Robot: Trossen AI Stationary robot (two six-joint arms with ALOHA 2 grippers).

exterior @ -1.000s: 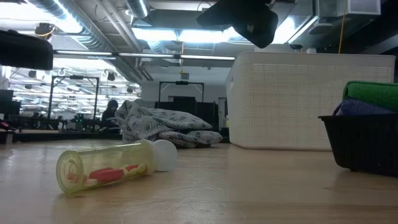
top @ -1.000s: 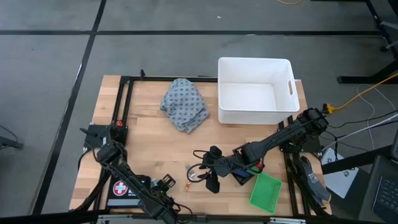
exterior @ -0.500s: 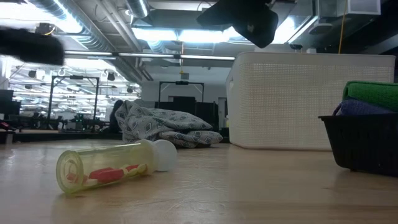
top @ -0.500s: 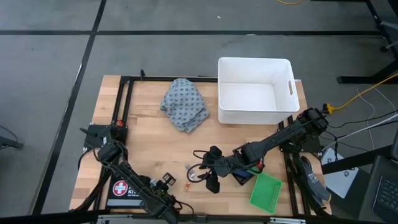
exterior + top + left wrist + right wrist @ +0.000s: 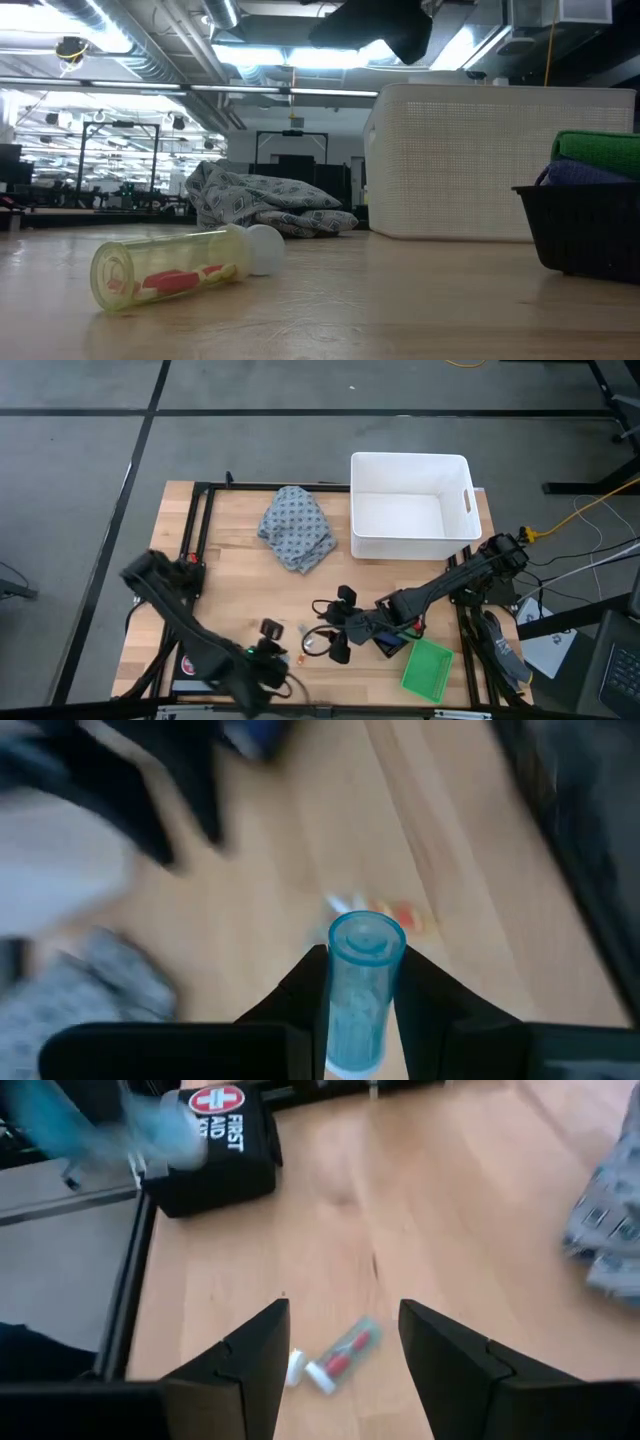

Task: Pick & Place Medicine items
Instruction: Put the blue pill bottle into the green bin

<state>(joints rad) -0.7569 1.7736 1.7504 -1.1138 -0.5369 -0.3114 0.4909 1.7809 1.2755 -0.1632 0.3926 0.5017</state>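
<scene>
White bin [image 5: 409, 506] and crumpled grey cloth [image 5: 297, 527] (patterned) sit apart; green tray [image 5: 427, 667] nearby.

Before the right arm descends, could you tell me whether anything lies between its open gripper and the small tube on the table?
Nothing visible does: the right gripper hangs open over the tube, which lies on bare table.

**Colours on the table**

Pale wood table [image 5: 230, 590]. Grey dotted cloth [image 5: 297, 527] near the far edge. White bin [image 5: 409, 506], far-right corner. Green tray [image 5: 428, 667]. Black pouch [image 5: 213, 1148], red-and-white cross. Translucent blue vial [image 5: 361, 990]. Yellowish tube [image 5: 170, 266], red contents, white cap.
</scene>
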